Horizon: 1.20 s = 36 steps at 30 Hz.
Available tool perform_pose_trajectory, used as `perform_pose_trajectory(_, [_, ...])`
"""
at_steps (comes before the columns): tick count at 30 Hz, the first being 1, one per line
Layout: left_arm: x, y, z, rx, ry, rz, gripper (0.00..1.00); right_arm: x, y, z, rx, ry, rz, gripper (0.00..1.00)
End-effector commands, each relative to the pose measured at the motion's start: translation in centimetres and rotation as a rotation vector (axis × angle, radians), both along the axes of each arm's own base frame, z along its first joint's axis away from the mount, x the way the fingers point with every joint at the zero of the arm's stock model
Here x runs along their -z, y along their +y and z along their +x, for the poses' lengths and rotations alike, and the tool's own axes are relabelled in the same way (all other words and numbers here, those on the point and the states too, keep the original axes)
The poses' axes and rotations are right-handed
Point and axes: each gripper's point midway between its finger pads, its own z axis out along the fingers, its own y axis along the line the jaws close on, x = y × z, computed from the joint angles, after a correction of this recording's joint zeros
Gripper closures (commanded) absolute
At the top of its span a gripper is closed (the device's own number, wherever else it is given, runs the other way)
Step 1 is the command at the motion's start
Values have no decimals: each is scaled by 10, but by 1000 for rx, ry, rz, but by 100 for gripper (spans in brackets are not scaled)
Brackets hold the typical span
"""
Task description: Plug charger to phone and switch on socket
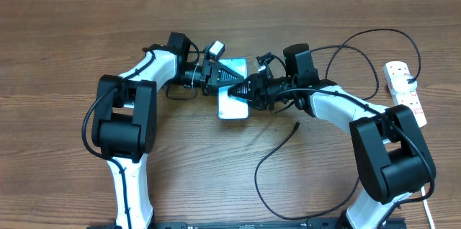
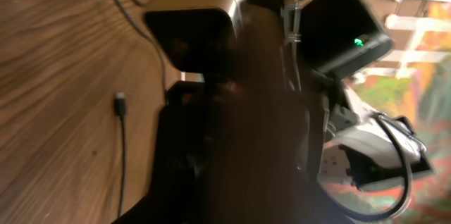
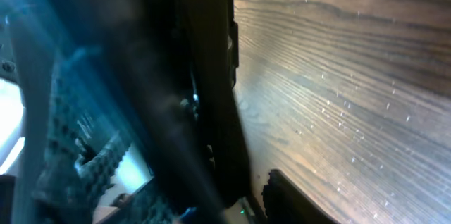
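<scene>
The phone [image 1: 234,105], with a light blue-white screen, is held tilted above the table's middle. My left gripper [image 1: 224,78] is closing on its far end. My right gripper [image 1: 249,90] stands open at the phone's right side. In the right wrist view the phone's dark edge [image 3: 211,76] is close up, with bare wood between it and one of the fingers [image 3: 296,199]. The charger [image 1: 270,153] curls across the table, its plug tip [image 1: 297,124] lying loose right of the phone. That plug tip [image 2: 120,104] also shows in the left wrist view. The socket [image 1: 405,92] lies at the far right.
A black plug sits in the socket's upper end. A white cord [image 1: 425,207] runs off the socket toward the front right corner. The charger cable loops high behind my right arm and low near the front edge.
</scene>
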Motion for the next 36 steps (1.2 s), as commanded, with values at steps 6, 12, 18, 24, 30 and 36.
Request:
perform_pose_trajectory(6, [-9, -5, -1, 12, -27, -29, 86, -13, 6, -5, -51, -43, 44, 34])
perform_pose_trajectory(12, [-9, -5, -1, 12, -27, -29, 96, -15, 7, -8, -65, -40, 58, 24])
perform_pose_trajectory(18, [-5, -4, 0, 11, -19, -6, 96, -24, 8, -17, -119, -28, 111, 52])
perform_pose_trajectory(24, [8, 2, 7, -11, -4, 75, 96, -27, 8, -20, -138, -22, 129, 96])
perform_pose_trajectory(30, [8, 3, 7, -15, 2, 77, 78, -27, 5, -18, -121, 5, 127, 96])
perform_pose_trajectory(36, [8, -1, 5, -4, 1, 77, 75, -21, 5, -10, -72, 22, 88, 96])
